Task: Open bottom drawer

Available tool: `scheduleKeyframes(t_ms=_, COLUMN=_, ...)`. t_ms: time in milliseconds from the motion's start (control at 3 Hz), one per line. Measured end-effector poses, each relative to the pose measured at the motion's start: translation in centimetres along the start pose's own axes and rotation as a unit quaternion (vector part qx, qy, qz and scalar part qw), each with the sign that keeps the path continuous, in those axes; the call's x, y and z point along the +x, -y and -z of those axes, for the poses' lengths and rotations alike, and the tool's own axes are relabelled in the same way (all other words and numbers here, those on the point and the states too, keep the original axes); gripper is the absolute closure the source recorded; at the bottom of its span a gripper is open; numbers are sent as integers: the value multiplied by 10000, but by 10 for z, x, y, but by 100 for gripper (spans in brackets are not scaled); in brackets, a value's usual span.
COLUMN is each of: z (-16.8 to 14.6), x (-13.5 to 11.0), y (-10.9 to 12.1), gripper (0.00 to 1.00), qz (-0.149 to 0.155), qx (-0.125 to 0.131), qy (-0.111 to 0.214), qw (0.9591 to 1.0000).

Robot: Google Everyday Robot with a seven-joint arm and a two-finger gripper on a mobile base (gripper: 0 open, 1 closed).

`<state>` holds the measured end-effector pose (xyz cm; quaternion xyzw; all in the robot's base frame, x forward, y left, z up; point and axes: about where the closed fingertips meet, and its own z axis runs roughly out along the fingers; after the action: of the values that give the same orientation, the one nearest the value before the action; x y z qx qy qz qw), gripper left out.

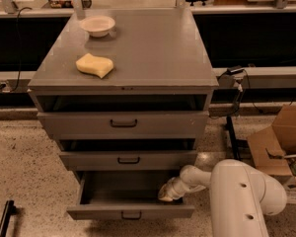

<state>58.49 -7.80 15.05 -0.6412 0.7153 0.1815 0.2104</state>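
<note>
Nearest the camera, my white arm (241, 196) fills the lower right corner and is cut off by the bottom edge. It reaches left to my gripper (166, 192), which sits at the right end of the bottom drawer (103, 212), just inside its opening. Whether the gripper is spread or closed I cannot tell, since its tip shows only as a pale blur. I also cannot tell whether it touches the drawer's wall or floor. The bottom drawer stands pulled out past the two above it, its interior in shadow and its dark handle (131, 215) at the centre of the front. The middle drawer (89, 159) and top drawer (79, 125) each show a dark gap above the front. On the cabinet top (153, 53) lie a yellow sponge (94, 65) and, farther back, a bowl (97, 25). A cardboard box (281, 137) at right is partly out of frame.
</note>
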Motion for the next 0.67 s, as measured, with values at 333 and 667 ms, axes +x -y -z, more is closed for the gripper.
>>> scheduleKeyframes(t_ms=333, z=-8, x=0, y=-17, gripper=100, qz=80, qx=-323, qy=39, qw=9994)
scheduleKeyframes(t_ms=667, z=-11, x=-8, y=-46, gripper=100, qz=321, qx=-754, qy=222, qw=9964)
